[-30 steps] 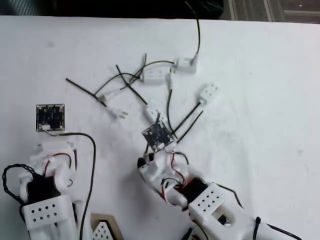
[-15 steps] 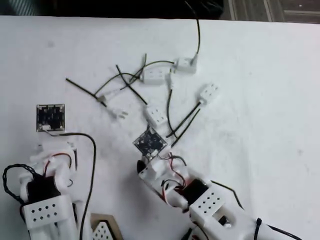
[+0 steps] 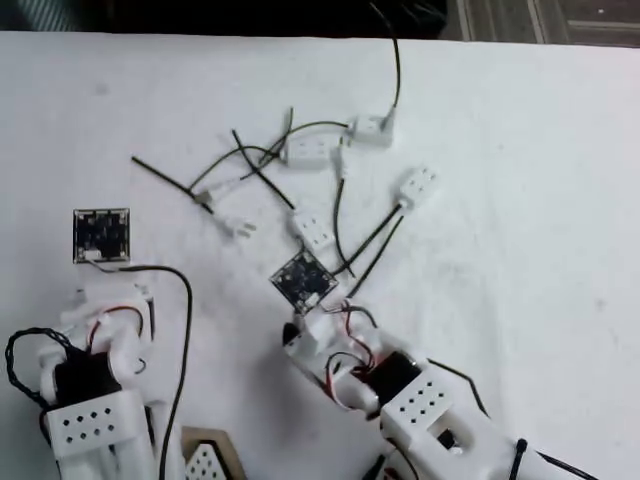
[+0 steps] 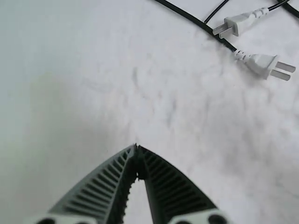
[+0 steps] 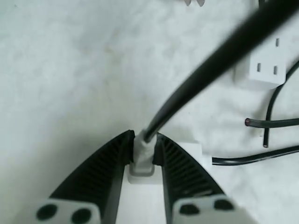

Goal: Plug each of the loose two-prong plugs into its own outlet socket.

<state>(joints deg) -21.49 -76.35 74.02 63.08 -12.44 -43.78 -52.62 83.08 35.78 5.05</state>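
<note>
On the white table (image 3: 520,200), the left gripper (image 4: 136,150) rests pinched shut on nothing, two loose plugs (image 4: 264,65) lying beyond it. The right gripper (image 5: 143,136) clamps a plug (image 5: 140,157), seemingly seated on a white block (image 5: 140,200), and has edged back toward the cable tangle (image 3: 270,155)

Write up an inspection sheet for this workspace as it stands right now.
Surface: white table.
Job's things: loose plug and second plug lie flat, unplugged; outlet socket vacant.
Clutter: brown-edged piece at the near edge.
Grippers: left gripper shut, empty; right gripper shut on a white plug.
Cables: black cables tangled among the sockets.
Surroundings: dark strip beyond the far edge.
</note>
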